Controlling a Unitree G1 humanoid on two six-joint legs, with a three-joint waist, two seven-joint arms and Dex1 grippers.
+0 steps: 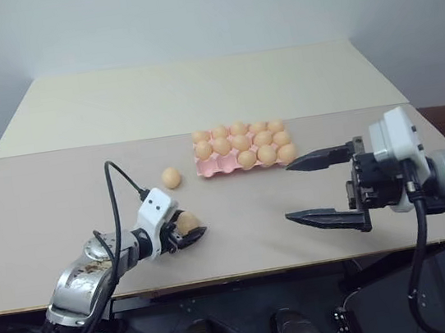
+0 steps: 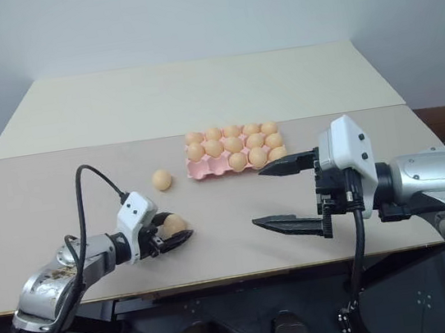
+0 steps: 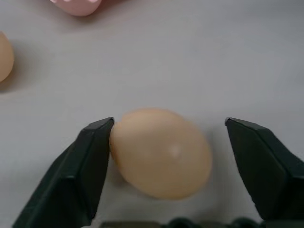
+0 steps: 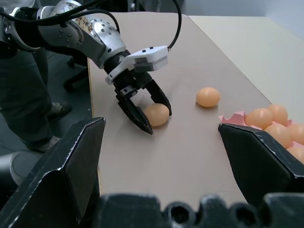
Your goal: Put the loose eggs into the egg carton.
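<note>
The left tool (image 1: 189,232) sits low on the desk (image 1: 62,205) with one loose egg (image 3: 161,152) between its two fingers; one finger touches the egg, the other has a gap, so it is not clamped yet. It should squeeze softly, then lift slowly. The second egg (image 1: 171,177) lies just left of the egg carton (image 1: 216,166), and the right tool (image 1: 318,188) hangs wide apart, empty.

At lower left, the left gripper (image 2: 174,233) straddles an egg (image 2: 174,224) on the beige table (image 2: 60,189). Another egg (image 2: 161,179) lies just above it, beside the pink carton (image 2: 204,167) at centre. At right, the right gripper (image 2: 262,198) hovers with fingers spread wide.
</note>
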